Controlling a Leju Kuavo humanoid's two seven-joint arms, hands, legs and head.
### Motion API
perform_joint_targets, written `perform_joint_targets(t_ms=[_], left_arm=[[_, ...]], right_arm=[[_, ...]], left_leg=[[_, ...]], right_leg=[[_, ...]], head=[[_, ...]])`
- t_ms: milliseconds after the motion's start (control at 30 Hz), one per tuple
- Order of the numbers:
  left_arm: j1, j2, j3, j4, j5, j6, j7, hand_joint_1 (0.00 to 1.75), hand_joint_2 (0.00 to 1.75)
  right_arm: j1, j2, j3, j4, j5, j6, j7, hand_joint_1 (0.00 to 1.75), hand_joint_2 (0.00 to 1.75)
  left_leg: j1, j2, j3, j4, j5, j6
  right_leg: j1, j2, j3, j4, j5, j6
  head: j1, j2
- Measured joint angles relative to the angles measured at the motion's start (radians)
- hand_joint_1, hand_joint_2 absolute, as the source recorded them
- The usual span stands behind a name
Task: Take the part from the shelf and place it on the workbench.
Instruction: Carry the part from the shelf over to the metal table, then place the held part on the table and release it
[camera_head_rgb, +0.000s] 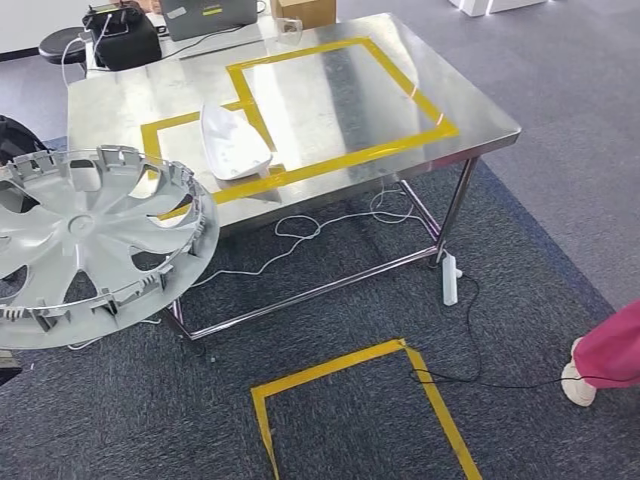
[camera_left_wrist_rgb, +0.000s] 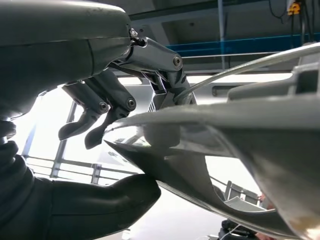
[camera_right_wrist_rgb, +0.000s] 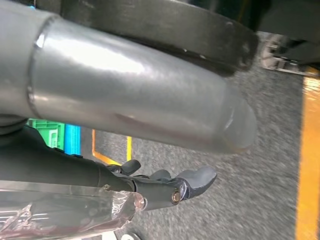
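The workbench (camera_head_rgb: 317, 90) is a broad table with a brushed steel top, marked with yellow tape (camera_head_rgb: 355, 155) in rectangular outlines, standing on thin steel legs over dark grey carpet (camera_head_rgb: 528, 250). A second tape outline (camera_head_rgb: 362, 365) lies on the carpet in front of it.

The part (camera_head_rgb: 83, 235) is a silver plastic wheel cover, round, with curved spokes, wedge-shaped openings and small clips along its rim. It hangs in the air at the left of the head view, tilted, its far edge overlapping the workbench's near left corner, not resting on the top. The left hand (camera_left_wrist_rgb: 113, 130) grips it at the rim: the thick grey thumb lies under a spoke and the dark fingers (camera_left_wrist_rgb: 94, 115) curl over the upper side.

A white, glossy, shell-shaped piece (camera_head_rgb: 230, 145) lies on the workbench across the tape, just beyond the part.

The right hand (camera_right_wrist_rgb: 170, 182) hangs over the carpet, its dark fingers stretched out and close together, holding nothing.

A white cable (camera_head_rgb: 324, 220) trails under the bench to a power strip (camera_head_rgb: 450, 278). A person's pink leg (camera_head_rgb: 611, 345) stands at the right edge.
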Motion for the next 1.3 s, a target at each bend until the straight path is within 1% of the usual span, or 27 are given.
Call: perform_joint_targets(t_ms=[33,67,133,200,233,267,333,367,400,500,533,567,633,700,733,767,800,833,867,900,967,1000,1067,1100,1200,1233,1300], left_arm=[[0.001,-0.001,0.0,-0.001,0.0,0.002,0.0,1.75,1.75],[0.002,-0.002,0.0,-0.001,0.0,0.003,0.0,1.75,1.75],[0.002,-0.002,0.001,-0.003,0.0,0.005,0.0,1.75,1.75],[0.002,-0.002,0.001,-0.004,-0.001,0.005,0.0,1.75,1.75],[0.002,-0.002,0.001,-0.004,-0.001,0.005,0.0,1.75,1.75],[0.002,-0.002,0.001,-0.004,-0.001,0.005,0.0,1.75,1.75],[0.002,-0.003,0.001,-0.004,0.0,0.005,0.0,1.75,1.75],[0.002,-0.003,0.001,-0.004,0.0,0.005,0.0,1.75,1.75],[0.002,-0.003,0.001,-0.004,0.0,0.005,0.0,1.75,1.75],[0.001,-0.004,0.001,-0.003,0.001,0.007,0.0,1.75,1.75],[0.0,-0.004,0.001,-0.003,0.002,0.008,0.0,1.75,1.75],[-0.001,-0.003,0.001,-0.003,0.004,0.01,-0.001,1.75,1.75],[-0.001,-0.002,0.002,-0.003,0.008,0.012,-0.005,1.75,1.75],[-0.001,-0.002,0.003,-0.003,0.01,0.012,-0.009,1.75,1.75],[-0.001,-0.002,0.003,-0.003,0.011,0.012,-0.011,1.75,1.75],[-0.001,-0.002,0.004,-0.003,0.011,0.012,-0.012,1.75,1.75],[-0.001,-0.002,0.004,-0.003,0.012,0.012,-0.013,1.75,1.75],[-0.001,-0.003,0.004,-0.003,0.014,0.012,-0.014,1.75,1.75],[-0.001,-0.003,0.004,-0.003,0.017,0.012,-0.016,1.75,1.75],[-0.001,-0.002,0.005,-0.002,0.02,0.011,-0.019,1.75,1.75],[-0.001,-0.002,0.009,-0.002,0.024,0.01,-0.026,1.75,1.75],[-0.002,-0.003,0.01,-0.001,0.026,0.01,-0.029,1.75,1.75],[-0.003,-0.004,0.013,0.0,0.029,0.009,-0.035,1.75,1.75],[-0.003,-0.005,0.016,0.001,0.03,0.009,-0.037,1.75,1.75],[-0.002,-0.008,0.024,0.002,0.032,0.009,-0.045,1.75,1.75],[-0.001,-0.009,0.026,0.003,0.032,0.009,-0.048,1.75,1.75],[-0.001,-0.01,0.029,0.005,0.035,0.009,-0.051,1.75,1.75]], right_arm=[[-0.001,0.0,0.0,0.0,0.0,0.0,0.0,0.0,0.0],[-0.004,0.0,0.0,0.0,0.0,0.0,0.002,0.0,0.0],[-0.008,-0.001,0.0,-0.002,0.0,0.0,0.007,0.0,0.0],[-0.01,-0.001,0.0,-0.003,0.0,0.0,0.009,0.0,0.0],[-0.011,-0.001,0.0,-0.003,0.001,0.001,0.009,0.0,0.0],[-0.011,-0.001,0.0,-0.003,0.001,0.001,0.009,0.0,0.0],[-0.009,-0.001,0.0,-0.003,0.002,0.003,0.01,0.0,0.0],[-0.008,-0.001,0.0,-0.003,0.002,0.004,0.011,0.0,0.0],[-0.006,-0.001,0.0,-0.003,0.002,0.004,0.013,0.0,0.0],[-0.004,-0.001,0.0,-0.003,0.003,0.006,0.013,0.0,0.0],[-0.005,-0.001,0.0,-0.003,0.003,0.007,0.012,0.0,0.0],[-0.007,-0.001,0.0,-0.003,0.003,0.009,0.01,0.0,0.0],[-0.013,-0.001,0.0,-0.004,0.003,0.013,0.013,0.0,0.0],[-0.016,-0.001,0.0,-0.005,0.001,0.017,0.017,0.0,0.0],[-0.017,-0.001,0.0,-0.005,0.0,0.018,0.017,0.0,0.0],[-0.018,-0.001,0.0,-0.005,-0.001,0.02,0.017,0.0,0.0],[-0.019,-0.001,0.0,-0.005,-0.002,0.021,0.017,0.0,0.0],[-0.019,-0.001,0.0,-0.005,-0.001,0.022,0.017,0.0,0.0],[-0.02,-0.001,0.0,-0.005,0.0,0.022,0.017,0.0,0.0],[-0.02,-0.001,0.0,-0.005,0.001,0.022,0.017,0.0,0.0],[-0.021,0.0,0.0,-0.005,0.004,0.019,0.017,0.0,0.0],[-0.023,0.0,0.0,-0.005,0.004,0.018,0.017,0.0,0.0],[-0.025,0.0,0.0,-0.006,0.003,0.016,0.017,0.0,0.0],[-0.025,0.001,0.0,-0.006,0.001,0.016,0.017,0.0,0.0],[-0.025,0.001,0.0,-0.006,-0.007,0.016,0.017,0.0,0.0],[-0.026,0.001,0.0,-0.006,-0.009,0.016,0.017,0.0,0.0],[-0.026,0.001,0.0,-0.006,-0.011,0.016,0.017,0.0,0.0]], left_leg=[[-0.001,-0.002,0.001,-0.024,0.029,0.003],[-0.002,-0.004,0.004,-0.032,0.03,0.007],[0.001,-0.009,0.023,-0.034,0.017,0.018],[0.002,-0.01,0.049,-0.036,-0.003,0.031],[0.001,-0.009,0.062,-0.037,-0.016,0.035],[0.0,-0.01,0.075,-0.037,-0.028,0.039],[-0.001,-0.011,0.105,-0.037,-0.054,0.042],[-0.002,-0.012,0.124,-0.037,-0.067,0.042],[-0.002,-0.013,0.144,-0.037,-0.081,0.041],[-0.006,-0.014,0.191,-0.034,-0.121,0.031],[-0.008,-0.014,0.199,-0.035,-0.13,0.026],[-0.009,-0.015,0.206,-0.034,-0.134,0.02],[-0.009,-0.015,0.197,-0.017,-0.124,0.009],[-0.009,-0.014,0.147,0.064,-0.117,-0.002],[-0.008,-0.014,0.11,0.121,-0.132,-0.006],[-0.008,-0.014,0.071,0.176,-0.16,-0.009],[-0.006,-0.014,0.037,0.214,-0.191,-0.012],[-0.005,-0.013,0.015,0.231,-0.207,-0.013],[-0.004,-0.013,0.006,0.22,-0.198,-0.014],[-0.002,-0.013,0.012,0.181,-0.163,-0.015],[0.0,-0.013,0.051,0.057,-0.072,-0.017],[0.0,-0.013,0.067,0.008,-0.053,-0.014],[0.0,-0.014,0.079,-0.035,-0.042,-0.004],[0.0,-0.015,0.08,-0.036,-0.041,-0.002],[0.0,-0.018,0.083,-0.039,-0.03,-0.001],[-0.001,-0.019,0.083,-0.038,-0.03,0.003],[-0.004,-0.02,0.084,-0.038,-0.031,0.01]], right_leg=[[0.002,0.001,0.012,-0.002,-0.009,0.007],[0.004,0.001,0.024,0.001,-0.01,0.013],[0.005,-0.005,0.01,0.044,0.01,0.026],[0.005,-0.017,-0.06,0.157,0.022,0.035],[0.005,-0.022,-0.103,0.216,0.005,0.037],[0.005,-0.025,-0.146,0.263,-0.027,0.038],[0.005,-0.026,-0.206,0.292,-0.092,0.039],[0.005,-0.026,-0.217,0.272,-0.099,0.038],[0.005,-0.026,-0.218,0.229,-0.078,0.036],[0.007,-0.033,-0.203,0.071,0.102,0.023],[0.008,-0.035,-0.199,0.049,0.143,0.018],[0.008,-0.035,-0.197,0.044,0.154,0.014],[0.004,-0.031,-0.187,0.039,0.151,0.007],[-0.003,-0.029,-0.173,0.027,0.148,0.002],[-0.005,-0.028,-0.167,0.022,0.145,-0.002],[-0.006,-0.027,-0.161,0.018,0.141,-0.004],[-0.006,-0.026,-0.156,0.017,0.136,-0.007],[-0.007,-0.025,-0.149,0.016,0.131,-0.008],[-0.007,-0.024,-0.142,0.016,0.125,-0.008],[-0.008,-0.022,-0.135,0.016,0.121,-0.007],[-0.008,-0.019,-0.123,0.017,0.113,0.0],[-0.007,-0.018,-0.121,0.018,0.11,0.005],[-0.004,-0.017,-0.123,0.018,0.104,0.016],[-0.002,-0.018,-0.125,0.017,0.099,0.012],[0.002,-0.021,-0.123,0.011,0.092,-0.024],[0.002,-0.021,-0.12,0.007,0.095,-0.027],[0.0,-0.022,-0.112,-0.004,0.101,-0.015]], head=[[-0.001,0.0],[-0.001,0.0],[0.0,0.0],[0.002,0.0],[0.004,0.0],[0.005,0.0],[0.008,0.0],[0.009,0.0],[0.009,0.0],[0.01,0.0],[0.011,0.0],[0.011,0.0],[0.011,0.0],[0.009,0.0],[0.009,0.0],[0.009,0.0],[0.009,0.0],[0.009,0.0],[0.009,0.0],[0.009,0.0],[0.008,0.0],[0.008,0.0],[0.007,0.0],[0.007,0.0],[0.008,0.0],[0.008,0.0],[0.008,0.0]])
